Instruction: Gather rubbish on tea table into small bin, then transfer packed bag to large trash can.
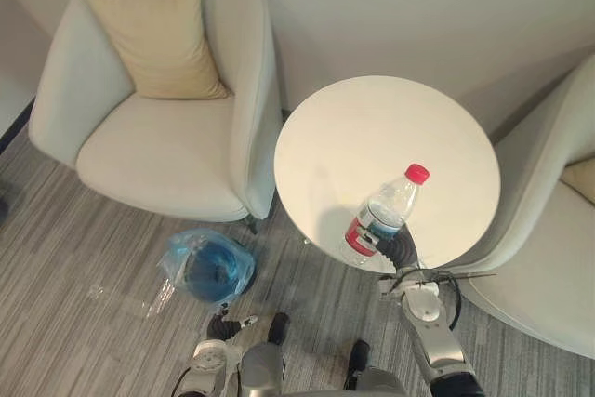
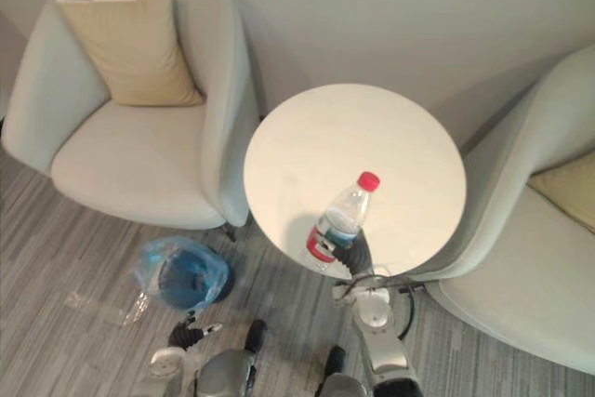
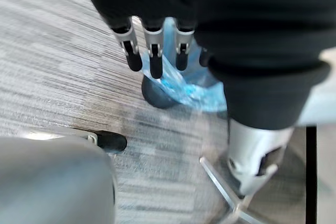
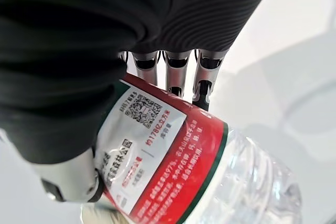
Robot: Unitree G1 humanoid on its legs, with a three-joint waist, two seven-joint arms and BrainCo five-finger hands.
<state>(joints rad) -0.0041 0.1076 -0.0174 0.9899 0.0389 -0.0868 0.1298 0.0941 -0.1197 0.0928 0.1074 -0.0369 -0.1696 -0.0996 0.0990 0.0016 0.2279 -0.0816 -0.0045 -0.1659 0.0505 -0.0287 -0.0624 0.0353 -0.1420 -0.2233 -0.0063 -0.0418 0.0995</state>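
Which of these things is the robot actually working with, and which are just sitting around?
Part of the job: bottle, gripped by the right hand; tea table; small bin lined with a blue bag.

Just there: armchair, cushion, second armchair. Left hand idle.

Pale armchair (image 1: 167, 151) with beige cushion (image 1: 158, 39), second armchair (image 1: 544, 267) at right, grey striped floor (image 1: 74, 295)

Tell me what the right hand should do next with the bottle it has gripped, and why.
Probably carry the bottle clear of the table and swing it left, over the small bin. The right hand is curled round the bottle's labelled part at the table's near edge, and the blue-bagged bin stands open on the floor to the table's left, by the left hand.
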